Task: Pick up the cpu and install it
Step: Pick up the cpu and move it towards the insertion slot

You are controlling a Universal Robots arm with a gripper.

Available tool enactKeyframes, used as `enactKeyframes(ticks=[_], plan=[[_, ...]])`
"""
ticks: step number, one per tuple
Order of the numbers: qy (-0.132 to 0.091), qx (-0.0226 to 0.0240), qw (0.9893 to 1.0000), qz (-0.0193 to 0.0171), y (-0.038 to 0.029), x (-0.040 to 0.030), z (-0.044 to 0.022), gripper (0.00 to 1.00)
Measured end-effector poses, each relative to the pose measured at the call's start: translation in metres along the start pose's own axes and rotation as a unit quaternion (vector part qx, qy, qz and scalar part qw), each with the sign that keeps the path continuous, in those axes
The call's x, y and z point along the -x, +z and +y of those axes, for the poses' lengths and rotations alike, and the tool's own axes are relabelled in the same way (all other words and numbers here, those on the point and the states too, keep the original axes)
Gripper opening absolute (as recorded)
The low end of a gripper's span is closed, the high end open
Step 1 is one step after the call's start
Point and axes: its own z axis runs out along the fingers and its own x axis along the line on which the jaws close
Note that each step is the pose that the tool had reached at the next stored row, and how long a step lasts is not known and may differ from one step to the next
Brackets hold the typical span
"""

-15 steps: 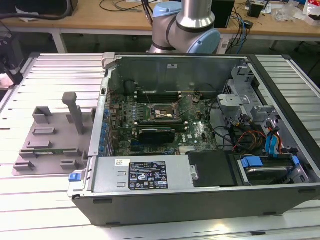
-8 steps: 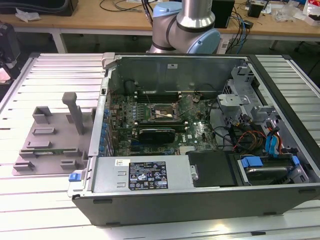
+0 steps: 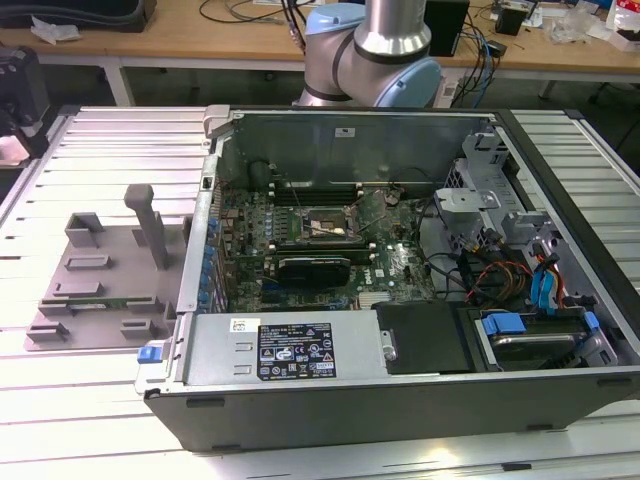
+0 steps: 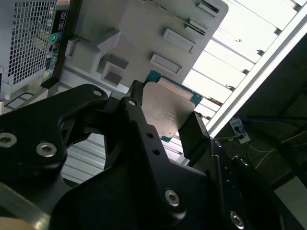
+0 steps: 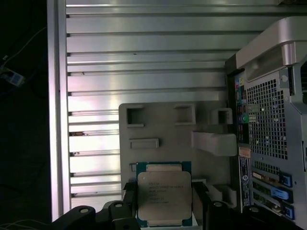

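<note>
As it hung over the grey fixture (image 5: 168, 124), the gripper (image 5: 164, 203) was clamped on the cpu (image 5: 164, 194). Cpu seemed clear of it.

The exterior view looks steeply down from well back onto the computer case (image 3: 300, 350). Both wrist views sit close behind the pincer (image 4: 165, 112) (image 5: 164, 196), facing past it onto the grey fixture (image 4: 144, 33) (image 5: 163, 124) (image 3: 100, 290), which all three share.
</note>
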Motion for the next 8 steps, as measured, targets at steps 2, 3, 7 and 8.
enactKeyframes(ticks=[2, 3, 7, 8], plan=[[0.0, 0.0, 1.0, 0.0, 0.0002, 0.0028, 0.0001, 0.55], [0.0, 0.0, 1.0, 0.0, 0.0003, 0.0051, 0.0002, 0.55], [0.0, 0.0, 1.0, 0.0, 0.0007, 0.0112, 0.0005, 0.55], [0.0, 0.0, 1.0, -0.0001, 0.0009, 0.0137, 0.0006, 0.55]])
